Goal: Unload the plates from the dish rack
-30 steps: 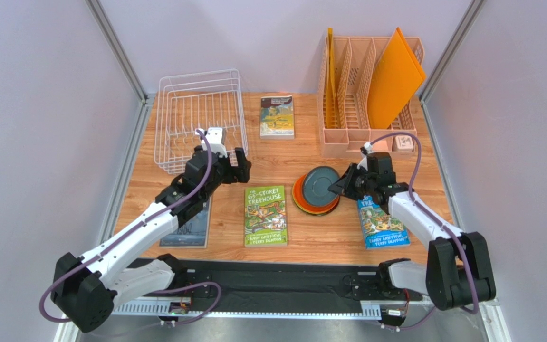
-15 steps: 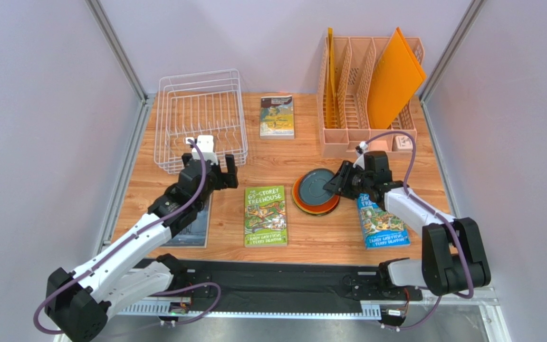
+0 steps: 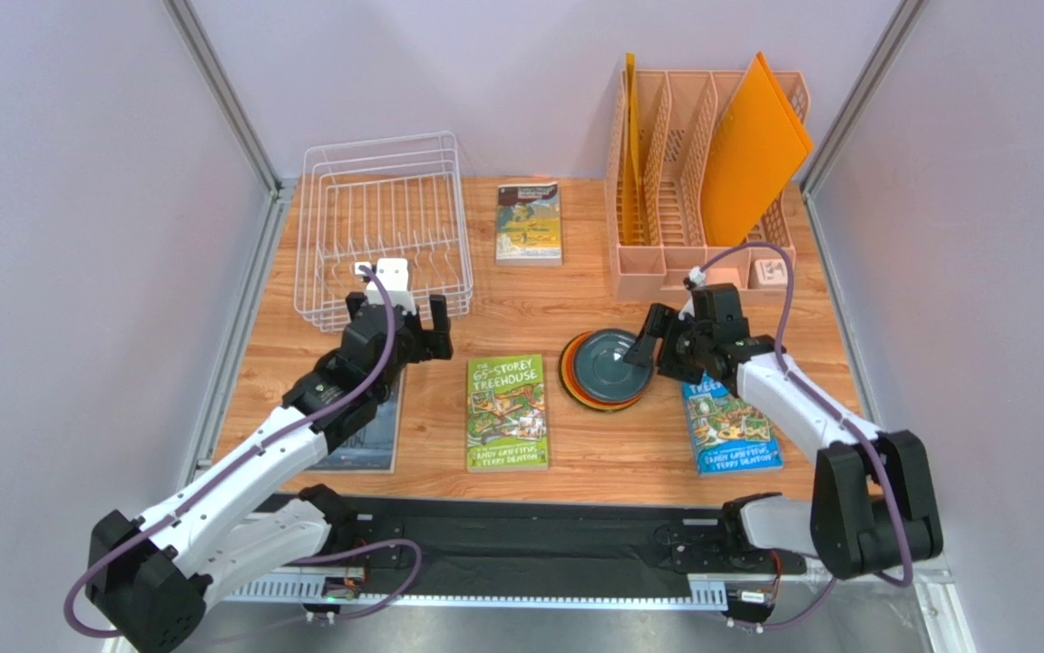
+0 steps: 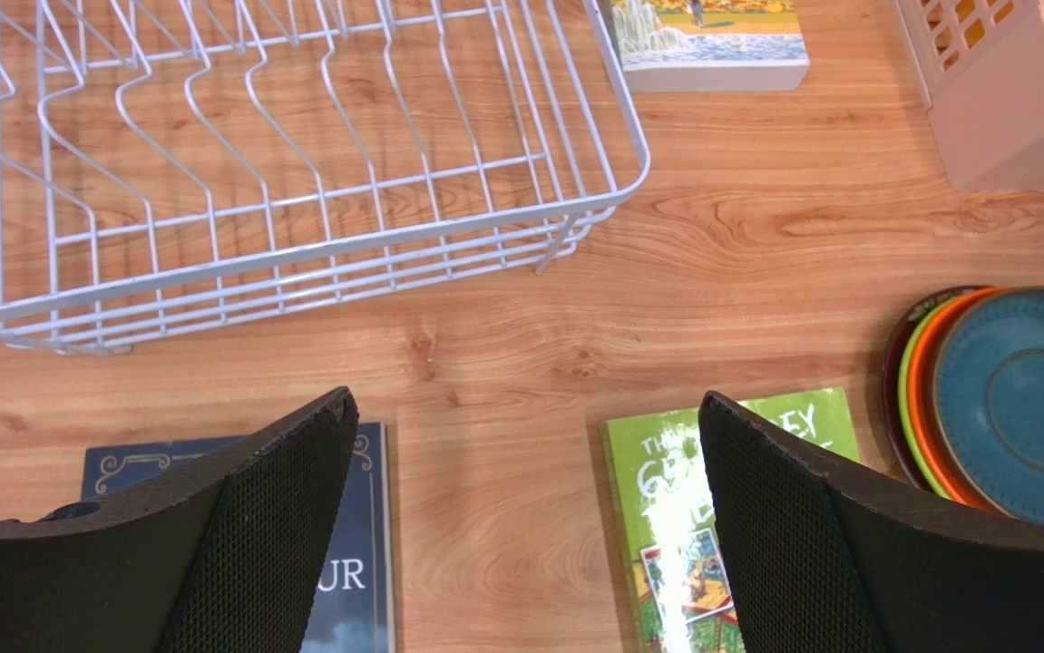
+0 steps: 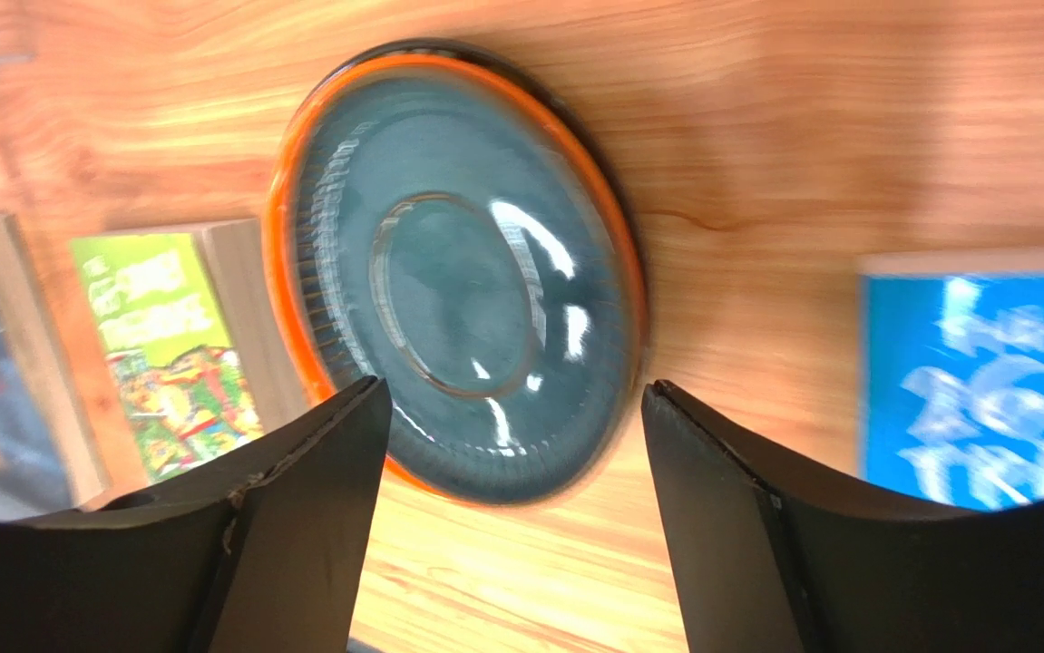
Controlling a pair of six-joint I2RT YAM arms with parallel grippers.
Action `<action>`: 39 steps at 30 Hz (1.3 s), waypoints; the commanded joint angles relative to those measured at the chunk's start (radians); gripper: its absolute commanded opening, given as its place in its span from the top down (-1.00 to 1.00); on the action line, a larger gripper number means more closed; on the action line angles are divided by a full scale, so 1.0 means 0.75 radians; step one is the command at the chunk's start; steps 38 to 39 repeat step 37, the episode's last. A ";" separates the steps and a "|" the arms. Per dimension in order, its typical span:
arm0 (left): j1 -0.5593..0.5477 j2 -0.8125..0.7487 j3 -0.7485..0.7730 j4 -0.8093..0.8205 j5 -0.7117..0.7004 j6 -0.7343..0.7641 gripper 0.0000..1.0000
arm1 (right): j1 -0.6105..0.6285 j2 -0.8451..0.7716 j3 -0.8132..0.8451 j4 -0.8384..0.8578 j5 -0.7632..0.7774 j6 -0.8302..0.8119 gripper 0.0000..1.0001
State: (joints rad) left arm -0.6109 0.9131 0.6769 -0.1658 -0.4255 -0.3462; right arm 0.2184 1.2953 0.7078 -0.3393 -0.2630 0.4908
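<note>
The plates (image 3: 605, 369) lie in a stack on the table right of centre, with the dark teal one on top and orange, green and dark rims showing under it. My right gripper (image 3: 650, 348) is open at the stack's right edge, and the teal plate (image 5: 466, 286) lies just beyond its fingertips (image 5: 515, 388), nothing gripped. The white wire dish rack (image 3: 384, 225) at the back left holds no plates. My left gripper (image 3: 421, 316) hangs open just in front of the rack (image 4: 282, 163), over bare wood (image 4: 524, 402). The stack (image 4: 1018, 402) sits to its right.
A green book (image 3: 507, 412) lies in the middle, a blue book (image 3: 729, 425) under my right arm, a dark book (image 3: 364, 433) under my left arm, another book (image 3: 529, 223) at the back. A peach organizer (image 3: 677, 265) with orange boards (image 3: 755, 150) stands back right.
My right gripper has opened and let go of the teal plate, which is off-centre on the stack. My left arm drew back to the left, then stayed still.
</note>
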 commanded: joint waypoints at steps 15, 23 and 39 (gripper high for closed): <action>0.003 0.040 0.153 -0.033 0.033 0.163 -0.99 | 0.007 -0.391 -0.162 0.200 1.099 -0.139 -0.48; 0.003 0.018 0.110 0.057 0.032 0.216 -0.99 | 0.052 -0.379 -0.291 0.442 1.181 -0.349 -0.38; 0.003 -0.007 0.108 0.076 0.007 0.263 -0.99 | 0.054 -0.263 -0.350 0.700 1.271 -0.413 -0.63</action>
